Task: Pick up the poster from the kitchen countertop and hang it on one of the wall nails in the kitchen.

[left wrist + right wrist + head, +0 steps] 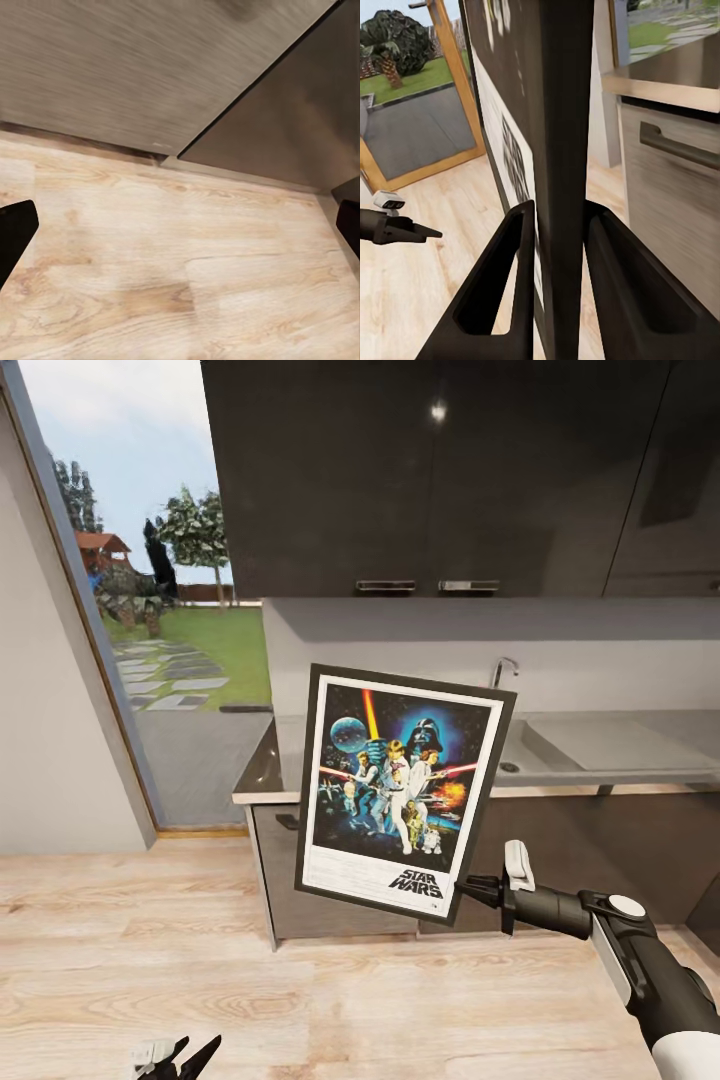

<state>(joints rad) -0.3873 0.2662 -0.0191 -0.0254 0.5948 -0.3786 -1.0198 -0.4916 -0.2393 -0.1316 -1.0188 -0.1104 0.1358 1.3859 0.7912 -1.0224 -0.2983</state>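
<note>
The poster (403, 790) hangs upright and a little tilted in front of the kitchen countertop (610, 755), its Star Wars artwork facing me. My right gripper (468, 888) is shut on the frame's lower right corner; in the right wrist view the frame's dark edge (559, 150) runs between both fingers (502, 292). My left gripper (178, 1057) hangs low near the floor, open, its dark fingertips (15, 232) at the sides of the left wrist view with only floorboards between them. No wall nail can be seen.
Dark upper cabinets (440, 470) hang above the counter, whose steel sink and tap (503, 670) lie behind the poster. Dark base cabinets (330, 890) stand on the wood floor (150, 960). A glass door (160, 610) to the garden opens at left beside a grey wall (50, 740).
</note>
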